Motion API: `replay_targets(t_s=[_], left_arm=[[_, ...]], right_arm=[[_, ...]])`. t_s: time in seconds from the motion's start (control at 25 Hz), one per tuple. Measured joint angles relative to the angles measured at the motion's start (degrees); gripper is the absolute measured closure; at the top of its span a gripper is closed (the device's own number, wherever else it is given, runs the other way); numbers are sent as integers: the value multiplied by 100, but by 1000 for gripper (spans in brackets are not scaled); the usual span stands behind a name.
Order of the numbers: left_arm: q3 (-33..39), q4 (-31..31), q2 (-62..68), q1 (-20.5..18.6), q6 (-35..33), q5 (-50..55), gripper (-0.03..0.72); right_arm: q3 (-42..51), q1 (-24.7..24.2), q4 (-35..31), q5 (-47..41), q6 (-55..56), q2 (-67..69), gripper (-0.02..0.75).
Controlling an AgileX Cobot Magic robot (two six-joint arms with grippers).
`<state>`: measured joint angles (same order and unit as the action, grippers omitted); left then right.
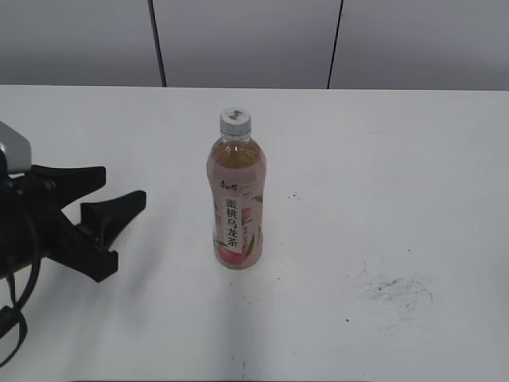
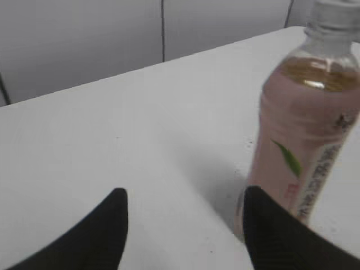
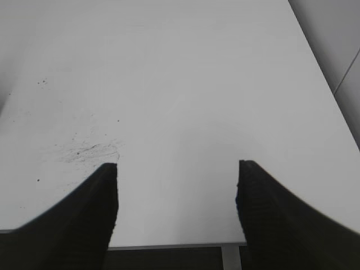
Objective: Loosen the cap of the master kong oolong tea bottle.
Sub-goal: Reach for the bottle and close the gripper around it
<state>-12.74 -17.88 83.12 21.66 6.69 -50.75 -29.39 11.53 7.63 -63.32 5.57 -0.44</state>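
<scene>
Standing upright ahead and to the right of the left gripper's [image 1: 119, 189] spread jaws, the master kong oolong tea bottle [image 1: 236, 205] is untouched, its cap [image 1: 235, 120] still seated.

The bottle's long axis is vertical, so the cap sits well above jaw level while the label lies roughly at jaw height; in the left wrist view the bottle [image 2: 306, 135] rises just beyond the right-hand finger [image 2: 281, 236], off the jaw centreline, not between the fingers. The left arm is clearly nearer and looks best placed to steady the body. The right gripper [image 3: 177, 185] has its jaws wide apart too, with only bare white table [image 3: 180, 84] and a scuff mark [image 3: 90, 151] ahead of them. The exterior view alone shows the whole cap top; it does not show the right gripper at all.
</scene>
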Motion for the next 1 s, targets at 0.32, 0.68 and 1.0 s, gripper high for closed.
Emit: replay_targets(t_s=[0.32, 0.68, 1.0], left_arm=[[-5, -679, 1726, 6, 35, -1708, 104], [-404, -1338, 2718, 6, 146, -1795, 95], [-902, -1565, 2791, 197, 298, -1831, 96]], right_arm=[[0, 0, 0, 0, 0, 0, 237], [0, 0, 0, 0, 0, 0, 237], [0, 0, 0, 0, 0, 0, 237]])
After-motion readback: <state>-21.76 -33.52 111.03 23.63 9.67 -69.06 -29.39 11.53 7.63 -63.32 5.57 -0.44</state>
